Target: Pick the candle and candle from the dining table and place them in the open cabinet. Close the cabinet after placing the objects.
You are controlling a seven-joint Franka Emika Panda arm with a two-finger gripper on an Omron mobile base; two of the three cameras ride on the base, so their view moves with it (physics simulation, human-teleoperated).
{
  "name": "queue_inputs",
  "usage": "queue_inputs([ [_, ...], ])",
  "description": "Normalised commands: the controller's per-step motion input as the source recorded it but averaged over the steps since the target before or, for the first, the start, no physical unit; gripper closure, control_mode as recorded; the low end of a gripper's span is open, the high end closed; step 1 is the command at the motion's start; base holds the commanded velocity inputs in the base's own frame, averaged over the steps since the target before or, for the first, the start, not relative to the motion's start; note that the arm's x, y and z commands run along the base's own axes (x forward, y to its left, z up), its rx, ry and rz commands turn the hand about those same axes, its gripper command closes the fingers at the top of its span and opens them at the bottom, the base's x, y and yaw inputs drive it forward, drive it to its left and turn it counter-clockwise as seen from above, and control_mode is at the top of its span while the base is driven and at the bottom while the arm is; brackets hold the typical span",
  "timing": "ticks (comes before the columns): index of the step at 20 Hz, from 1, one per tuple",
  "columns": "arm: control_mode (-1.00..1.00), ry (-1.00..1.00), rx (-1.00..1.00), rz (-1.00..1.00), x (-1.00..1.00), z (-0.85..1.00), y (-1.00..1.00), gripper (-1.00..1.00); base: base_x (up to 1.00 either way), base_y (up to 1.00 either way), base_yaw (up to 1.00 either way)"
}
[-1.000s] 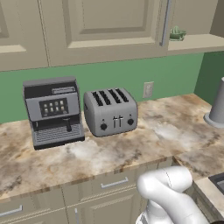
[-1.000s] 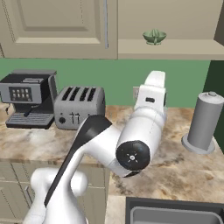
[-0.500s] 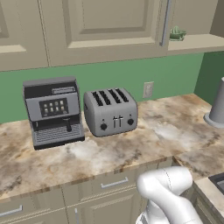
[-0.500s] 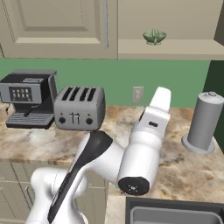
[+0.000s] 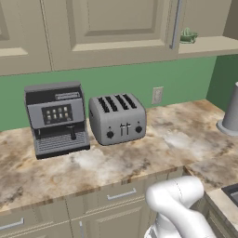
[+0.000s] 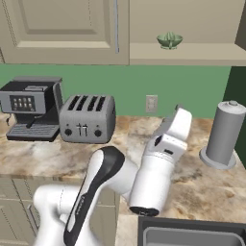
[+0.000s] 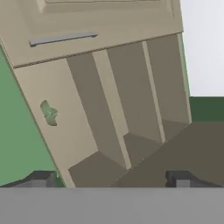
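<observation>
1. The cabinet [image 7: 109,100], tall and beige with a grey bar handle [image 7: 63,38], stands open, its shelves bare apart from a green bowl [image 7: 49,113]; by my reading, no candle is placed yet.
2. The gripper [image 7: 109,180] faces those shelves, fingers spread wide, holding nothing.
3. Both picks, both placements and the closing seem left to do.

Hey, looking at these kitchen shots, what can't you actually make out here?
- Open cabinet: hand view cuts off the leftmost shelf's lower end behind the gripper.
- Green bowl: small in both base views; contents unreadable.
- Claw: just the two tips, spread apart, in the hand view; the arm's own body hides it in the right base view.
- Grey canister: cut by the right edge in the left base view.
- Coffee machine screen: too small to read.
</observation>
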Motion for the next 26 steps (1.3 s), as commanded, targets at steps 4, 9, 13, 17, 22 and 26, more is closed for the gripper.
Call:
queue_inputs([
  [4, -1.00, -0.11, 0.09, 0.00, 0.00, 0.00, -0.32, -1.00, 0.00, 0.00, 0.00],
  [9, -1.00, -0.01, 0.10, 0.00, 0.00, 0.00, -0.46, -1.00, 0.00, 0.00, 0.00],
  [13, -1.00, 0.00, 0.11, 0.00, 0.03, 0.00, -0.51, -1.00, 0.00, 0.00, 0.00],
  [17, -1.00, 0.00, 0.11, 0.00, 0.03, 0.00, -0.45, -1.00, 0.00, 0.00, 0.00],
  [22, -1.00, 0.06, 0.10, 0.00, 0.24, 0.00, -0.37, -1.00, 0.00, 0.00, 0.00],
  [26, -1.00, 0.06, 0.11, 0.00, 0.44, 0.00, -0.31, -1.00, 0.00, 0.00, 0.00],
])
